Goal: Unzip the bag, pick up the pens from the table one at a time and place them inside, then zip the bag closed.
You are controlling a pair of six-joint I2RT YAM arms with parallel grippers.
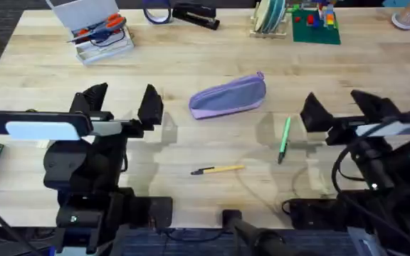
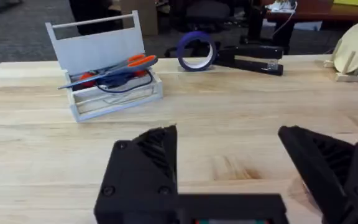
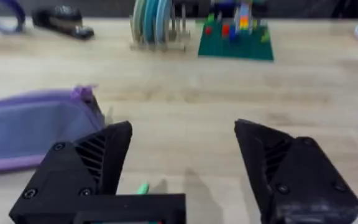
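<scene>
The lilac bag (image 1: 228,96) lies zipped near the middle of the table (image 1: 212,57), also seen at the side of the right wrist view as the bag (image 3: 30,130). A green pen (image 1: 284,139) lies right of it, its end peeking out between my right fingers (image 3: 142,187). A yellow pen (image 1: 219,169) with a black tip lies closer to the front edge. My left gripper (image 1: 123,103) stands open to the left of the bag, holding nothing. My right gripper (image 1: 340,107) stands open just right of the green pen.
A white tray with orange-handled scissors (image 1: 98,32) sits at the back left, beside a blue tape ring (image 1: 158,13) and a black stapler (image 1: 195,16). A plate rack (image 1: 270,18) and a green brick plate (image 1: 315,23) stand at the back right.
</scene>
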